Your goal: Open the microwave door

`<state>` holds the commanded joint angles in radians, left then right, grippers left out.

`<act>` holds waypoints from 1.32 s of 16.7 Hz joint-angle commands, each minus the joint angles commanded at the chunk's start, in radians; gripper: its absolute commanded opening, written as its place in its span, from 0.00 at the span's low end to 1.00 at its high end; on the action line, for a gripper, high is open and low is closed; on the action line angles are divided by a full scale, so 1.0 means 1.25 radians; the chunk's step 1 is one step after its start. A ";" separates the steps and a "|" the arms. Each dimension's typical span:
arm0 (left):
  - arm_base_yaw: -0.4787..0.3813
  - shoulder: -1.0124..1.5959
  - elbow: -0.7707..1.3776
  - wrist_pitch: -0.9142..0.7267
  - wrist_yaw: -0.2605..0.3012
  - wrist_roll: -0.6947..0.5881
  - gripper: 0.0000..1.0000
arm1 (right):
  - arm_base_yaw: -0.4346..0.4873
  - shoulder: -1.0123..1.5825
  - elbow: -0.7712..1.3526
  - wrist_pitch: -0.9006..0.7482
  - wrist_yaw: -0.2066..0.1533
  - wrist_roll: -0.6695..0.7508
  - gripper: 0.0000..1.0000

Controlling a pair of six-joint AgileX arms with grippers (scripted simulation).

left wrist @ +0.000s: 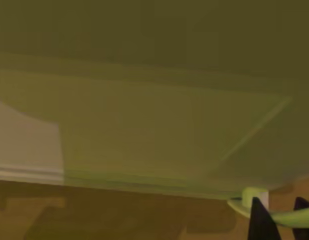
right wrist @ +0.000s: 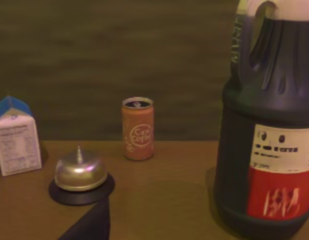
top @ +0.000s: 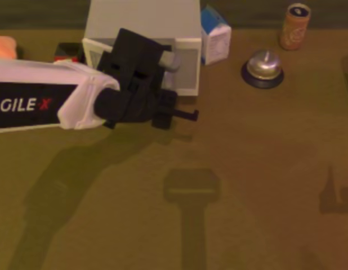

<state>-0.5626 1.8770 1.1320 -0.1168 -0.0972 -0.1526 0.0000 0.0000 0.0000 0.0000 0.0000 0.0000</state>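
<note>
Nearest to the overhead camera is the left arm (top: pixel 44 104), which comes in from nine o'clock and ends in the left gripper (top: pixel 177 115), just in front of the microwave (top: pixel 143 22). The microwave stands at the twelve o'clock edge of the desk (top: pixel 247 185). Its microwave door (top: pixel 185 67) faces six o'clock, and the black wrist hides most of it. I cannot tell whether the jaws are released or clenched.

In the left wrist view the door panel fills the picture very close, so I judge the step in hand is taking hold of the door handle. The next move probably needs a hold on that handle and a pull in an arc toward six o'clock.

Further toward three o'clock stand a milk carton (top: pixel 215 35), a bell (top: pixel 263 67) and a can (top: pixel 294 26). The right arm is not visible from above.
</note>
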 joint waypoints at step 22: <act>-0.002 -0.003 -0.007 0.001 0.013 0.006 0.00 | 0.000 0.000 0.000 0.000 0.000 0.000 1.00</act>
<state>-0.5651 1.8734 1.1233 -0.1161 -0.0814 -0.1452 0.0000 0.0000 0.0000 0.0000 0.0000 0.0000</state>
